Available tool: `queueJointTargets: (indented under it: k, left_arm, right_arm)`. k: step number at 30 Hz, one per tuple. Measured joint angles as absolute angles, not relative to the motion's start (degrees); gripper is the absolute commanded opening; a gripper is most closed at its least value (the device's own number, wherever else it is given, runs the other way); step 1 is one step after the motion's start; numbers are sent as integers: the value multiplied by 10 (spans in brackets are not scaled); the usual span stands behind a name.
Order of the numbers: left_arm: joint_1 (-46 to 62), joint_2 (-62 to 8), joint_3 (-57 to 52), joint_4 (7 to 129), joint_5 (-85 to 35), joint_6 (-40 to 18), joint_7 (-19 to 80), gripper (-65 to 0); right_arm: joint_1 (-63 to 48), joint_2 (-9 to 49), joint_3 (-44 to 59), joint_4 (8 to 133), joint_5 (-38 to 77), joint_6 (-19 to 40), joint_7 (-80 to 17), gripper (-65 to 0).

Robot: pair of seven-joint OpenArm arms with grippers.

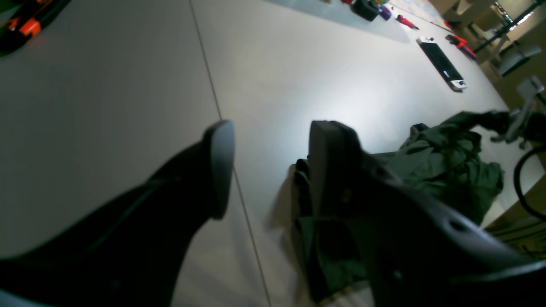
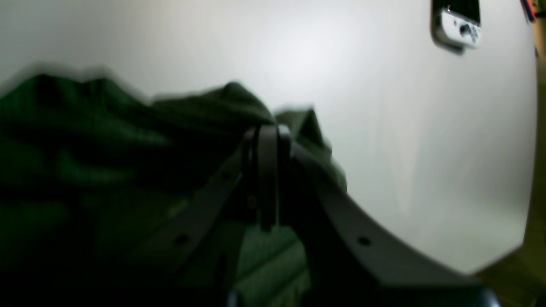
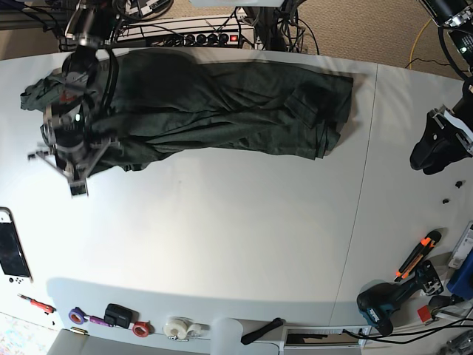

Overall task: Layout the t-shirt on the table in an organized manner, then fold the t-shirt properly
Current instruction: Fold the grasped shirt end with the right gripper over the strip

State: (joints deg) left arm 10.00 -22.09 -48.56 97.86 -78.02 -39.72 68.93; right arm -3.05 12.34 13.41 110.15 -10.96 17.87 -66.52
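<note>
Right tool (image 2: 267, 179) was clamped on a fold of the t-shirt (image 3: 222, 103) at the base view's upper left; left tool (image 1: 266, 166) hung wide over bare tabletop (image 3: 222, 244); a thin pinch could slip, or drag several layers.

Your base view is bright and even. Both wrist views are dim, with a glare patch on the table (image 1: 341, 102) toward twelve o'clock. The right wrist view blurs the t-shirt (image 2: 106, 140) — edges smear, corners bend.

Dark green plain t-shirt (image 3: 222, 107) on a white table (image 3: 222, 244), beside a black-and-white handheld console (image 3: 13, 255)
</note>
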Motion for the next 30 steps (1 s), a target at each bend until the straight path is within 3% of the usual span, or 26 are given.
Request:
queueJointTargets:
  k: [7,17,20,22,30]
  left_arm:
    - [100,-221,-486,979,-780,-397,689,-355]
    - [100,-221,-486,979,-780,-397,690,-355]
    - [100,-221,-486,979,-780,-397,690,-355]
    - [100,-221,-486,979,-780,-397,690,-355]
    - [100,-221,-486,979,-780,-397,692,-355]
  right_arm:
    - [-102,123,140,1142,-108,178,-670,-650]
    - [-121,122,262,1142,-59,175,-668,-646]
    - [-121,122,271,1142,-28,176,-669,-451]
    - [-121,122,271,1142,-4,190,-669,-360]
    - [-121,122,271,1142,24,194,-635,-355]
